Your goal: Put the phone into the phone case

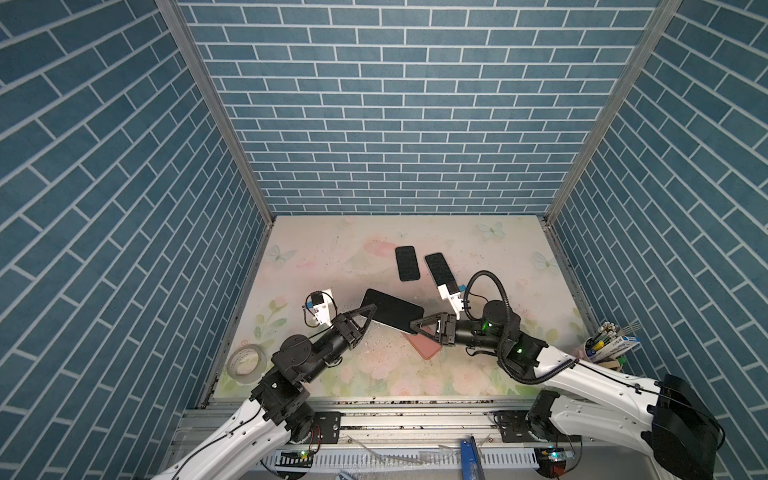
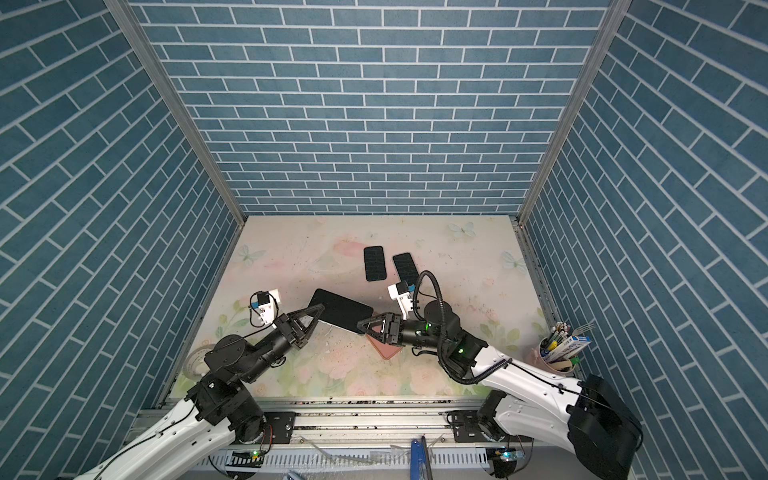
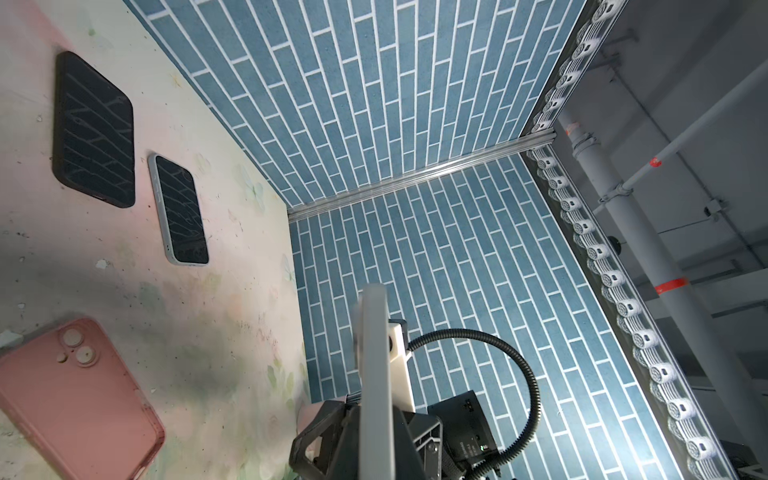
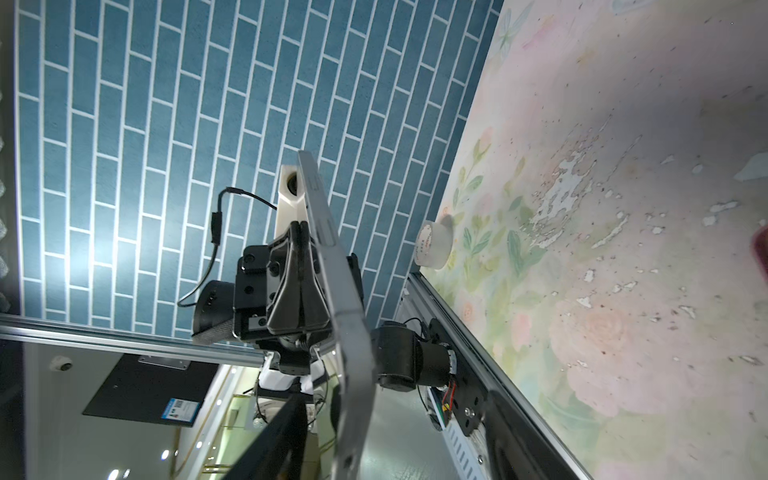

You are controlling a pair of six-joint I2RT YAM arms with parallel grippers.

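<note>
Holding pens (image 2: 555, 334): cup (image 2: 550, 363); phone (image 2: 343, 309) above pink case (image 2: 388, 351).

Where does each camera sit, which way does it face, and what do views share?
Top views: high at the front, looking down at the table; left arm, right arm, left gripper, right gripper show.
Left wrist: on the left arm, looking along the phone to the right gripper.
Right wrist: on the right arm, looking along the phone to the left gripper.
Shared: both wrist views see the phone edge-on, from opposite ends.
</note>
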